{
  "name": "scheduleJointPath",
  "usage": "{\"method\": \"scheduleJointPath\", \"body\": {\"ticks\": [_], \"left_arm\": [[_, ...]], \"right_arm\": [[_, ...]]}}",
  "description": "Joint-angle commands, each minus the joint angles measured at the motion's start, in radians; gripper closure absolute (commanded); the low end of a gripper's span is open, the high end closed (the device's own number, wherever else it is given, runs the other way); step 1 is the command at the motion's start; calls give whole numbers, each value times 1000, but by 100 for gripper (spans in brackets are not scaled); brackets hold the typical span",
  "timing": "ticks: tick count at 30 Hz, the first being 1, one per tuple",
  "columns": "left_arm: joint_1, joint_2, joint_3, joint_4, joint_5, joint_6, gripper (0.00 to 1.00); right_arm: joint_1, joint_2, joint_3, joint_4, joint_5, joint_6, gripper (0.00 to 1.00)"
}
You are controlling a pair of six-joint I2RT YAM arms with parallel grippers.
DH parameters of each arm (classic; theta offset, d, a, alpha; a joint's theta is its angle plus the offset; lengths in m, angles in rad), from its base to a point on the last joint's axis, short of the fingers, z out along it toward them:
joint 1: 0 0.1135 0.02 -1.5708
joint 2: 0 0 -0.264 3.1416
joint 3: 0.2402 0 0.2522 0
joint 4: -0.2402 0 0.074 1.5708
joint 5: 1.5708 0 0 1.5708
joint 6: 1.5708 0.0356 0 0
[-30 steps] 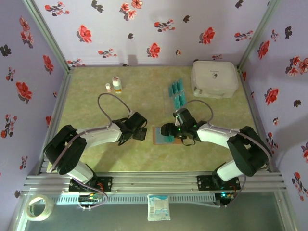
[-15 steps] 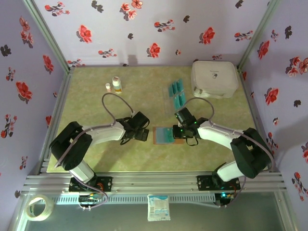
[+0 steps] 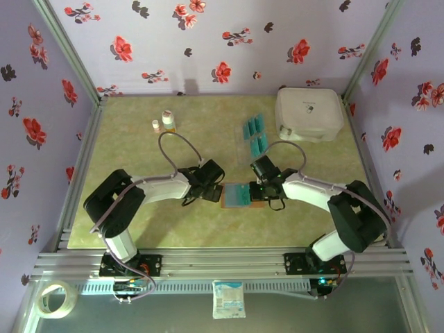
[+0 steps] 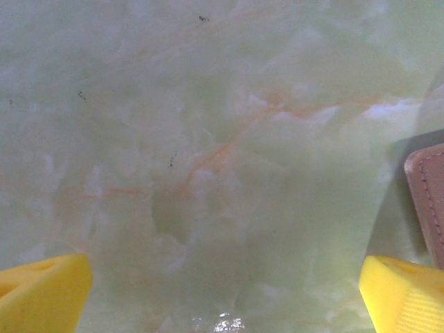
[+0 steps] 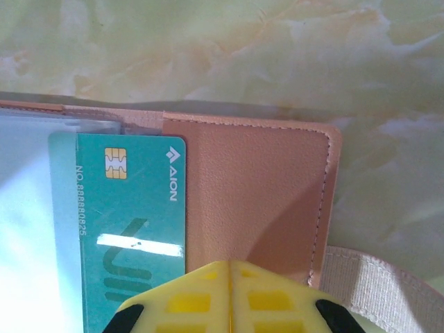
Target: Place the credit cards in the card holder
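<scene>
The card holder (image 3: 227, 204) lies open on the table between my two grippers, its reddish-brown panel (image 5: 250, 194) close under the right wrist camera. One teal credit card (image 5: 132, 222) lies on its inside, its left part under a clear pocket. Several more credit cards (image 3: 254, 135) lie in rows further back. My right gripper (image 5: 231, 267) is shut, yellow tips together over the brown panel just right of the card, nothing between them. My left gripper (image 4: 222, 298) stands wide open low over the table, its right fingertip (image 4: 406, 295) next to the holder's left edge (image 4: 430, 201).
A large white rounded case (image 3: 309, 113) stands at the back right. Two small bottles (image 3: 166, 121) stand at the back left. An elastic strap (image 5: 368, 277) sticks out from the holder's right edge. Metal rails and floral walls bound the table.
My right gripper has shut and drawn back slightly to the right, off the card. My left gripper has moved right, up to the holder's left edge, still open.
</scene>
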Motion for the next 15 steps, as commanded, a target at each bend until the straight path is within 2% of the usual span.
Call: {"method": "scheduleJointPath", "body": {"ticks": [1, 15], "left_arm": [[-9, 24, 21, -18, 2, -11, 0], [-13, 43, 10, 3, 8, -14, 0]], "right_arm": [[3, 24, 37, 17, -3, -4, 94], [31, 92, 87, 43, -46, 11, 98]]}}
